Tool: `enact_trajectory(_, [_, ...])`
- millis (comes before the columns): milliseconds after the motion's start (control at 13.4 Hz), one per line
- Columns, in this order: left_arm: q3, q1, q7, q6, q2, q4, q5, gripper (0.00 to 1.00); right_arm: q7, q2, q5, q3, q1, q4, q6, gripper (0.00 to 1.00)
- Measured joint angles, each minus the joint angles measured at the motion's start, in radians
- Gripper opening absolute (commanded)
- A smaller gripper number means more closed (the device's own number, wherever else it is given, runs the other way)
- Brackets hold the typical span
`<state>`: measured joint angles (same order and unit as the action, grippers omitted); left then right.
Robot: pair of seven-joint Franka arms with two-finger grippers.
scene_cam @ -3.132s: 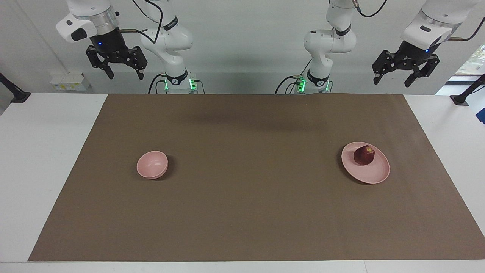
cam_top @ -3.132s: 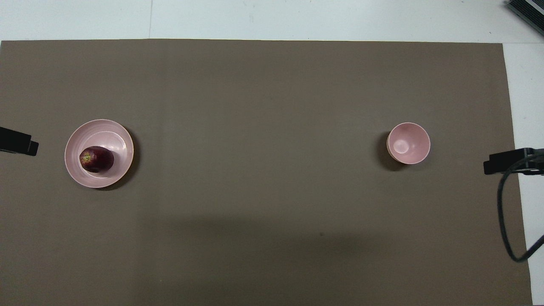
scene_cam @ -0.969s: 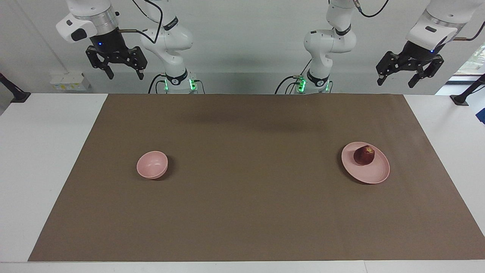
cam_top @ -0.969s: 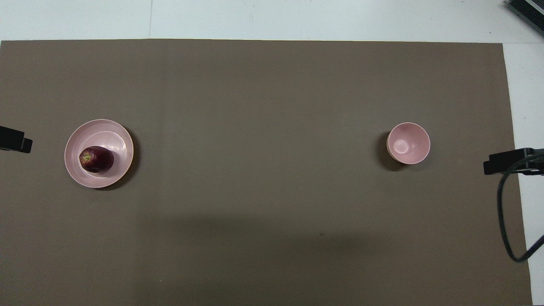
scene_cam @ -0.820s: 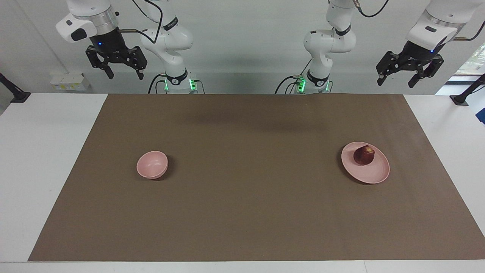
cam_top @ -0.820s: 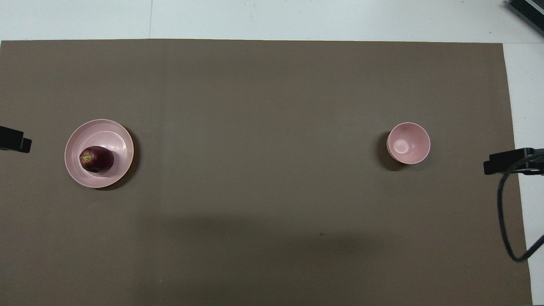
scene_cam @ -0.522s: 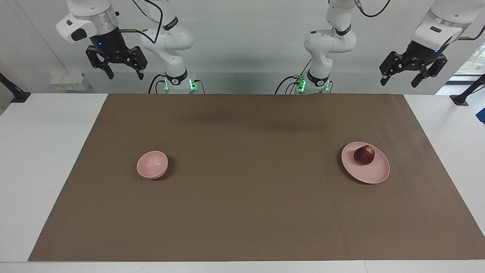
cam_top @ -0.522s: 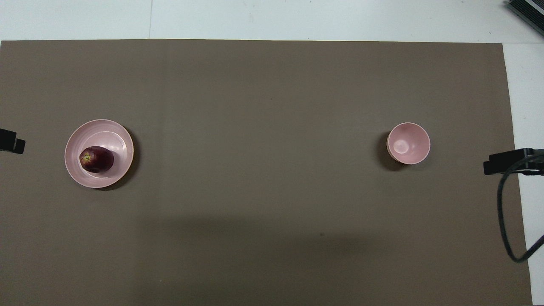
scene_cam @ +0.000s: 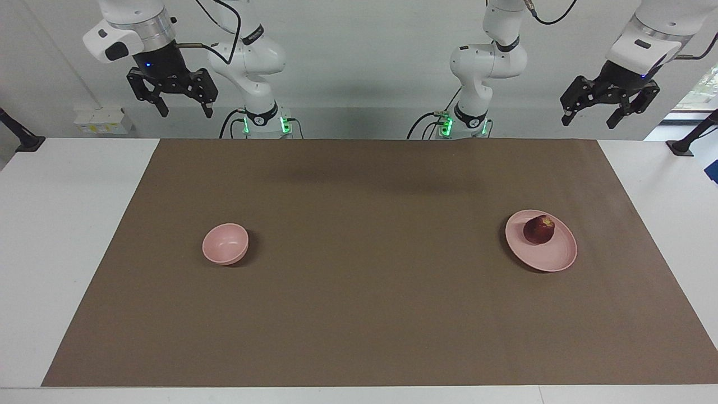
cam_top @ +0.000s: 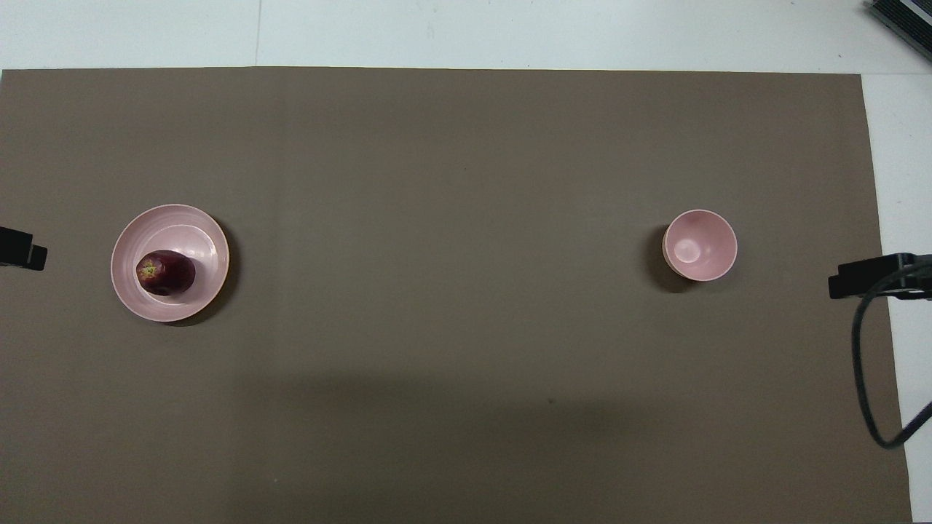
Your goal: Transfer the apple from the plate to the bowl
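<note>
A dark red apple point(scene_cam: 539, 229) point(cam_top: 166, 273) lies on the pale pink plate point(scene_cam: 552, 258) point(cam_top: 196, 225), toward the left arm's end of the table. The small deep pink bowl point(scene_cam: 225, 243) point(cam_top: 700, 245) stands with nothing in it toward the right arm's end. High in the air, my left gripper point(scene_cam: 589, 119) hangs open with nothing between its fingers, off the plate toward the mat's corner near the robots. My right gripper point(scene_cam: 186, 110) waits raised and open over the table's edge at the robots' end.
A brown mat point(scene_cam: 370, 292) covers most of the white table point(scene_cam: 61, 224). A black cable point(cam_top: 870, 378) loops at the right arm's end in the overhead view. Black stands sit at both ends of the table near the robots.
The left gripper has shifted slightly at its raised spot over the last second. The right arm, apple, plate and bowl have not moved.
</note>
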<state>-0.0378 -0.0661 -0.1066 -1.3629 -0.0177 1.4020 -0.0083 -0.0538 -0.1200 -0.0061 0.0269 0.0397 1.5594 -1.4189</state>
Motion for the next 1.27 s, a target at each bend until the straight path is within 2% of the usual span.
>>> enact_trajectory(298, [-0.002, 0.000, -0.001, -0.033, -0.016, 0.025, 0.000, 1.00, 0.000, 0.000, 0.000, 0.000, 0.000, 0.000, 0.000, 1.00])
enact_trajectory(522, [-0.003, 0.003, -0.001, -0.129, -0.017, 0.084, 0.000, 1.00, 0.000, 0.000, 0.000, 0.000, 0.000, 0.000, 0.000, 1.00])
enact_trajectory(1268, [-0.004, 0.035, -0.016, -0.595, -0.012, 0.506, -0.001, 1.00, 0.000, 0.000, 0.000, 0.000, 0.000, 0.000, 0.000, 1.00])
